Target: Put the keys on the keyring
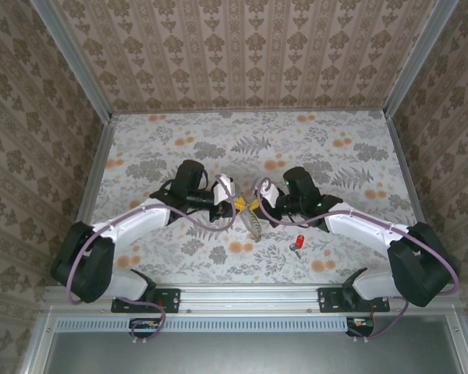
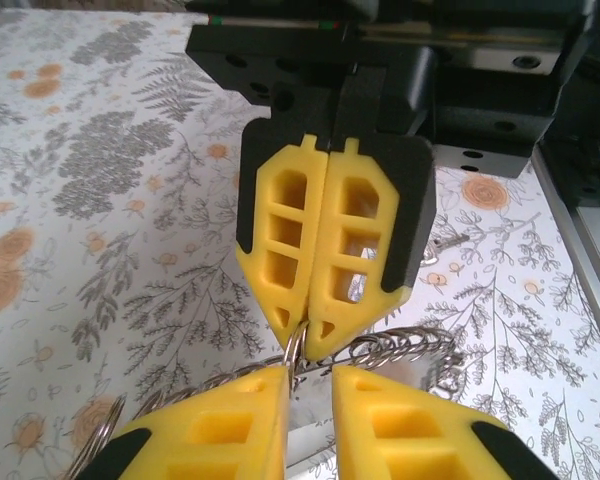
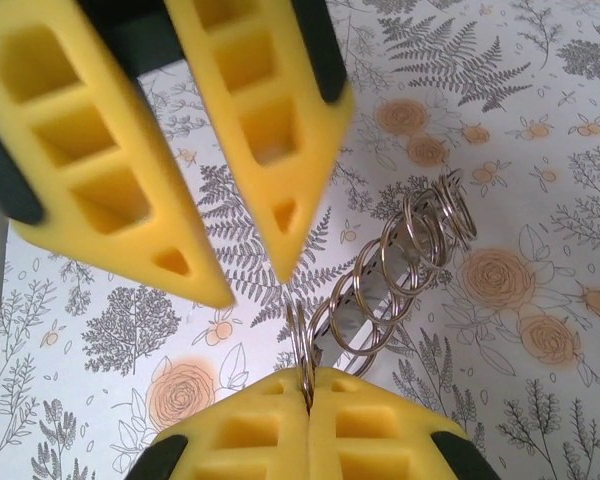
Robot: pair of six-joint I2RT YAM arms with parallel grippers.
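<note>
The left arm (image 1: 136, 220) and right arm (image 1: 359, 226) are presenting white link shells between black joint housings, each trailing a purple-grey cable (image 1: 84, 240). The fingers (image 2: 205, 435) are showing yellow pads with rectangular cut-outs, edged in black. At the frame's top a black mounting block (image 2: 480, 100) is displaying round screw holes.

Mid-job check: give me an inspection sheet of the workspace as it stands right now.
Surface: floral-print table, flat, no spills seen.
Job's things: keyring, a chain of linked metal rings, trailing from the right gripper; red key lying loose on the table; black key not made out.
Clutter: nothing seen.
Grippers: right gripper shut on an end ring; left gripper open, tips just short of that ring.
Cables: lilac cables looping near both wrists.
Surroundings: patterned walls in a metal frame.
</note>
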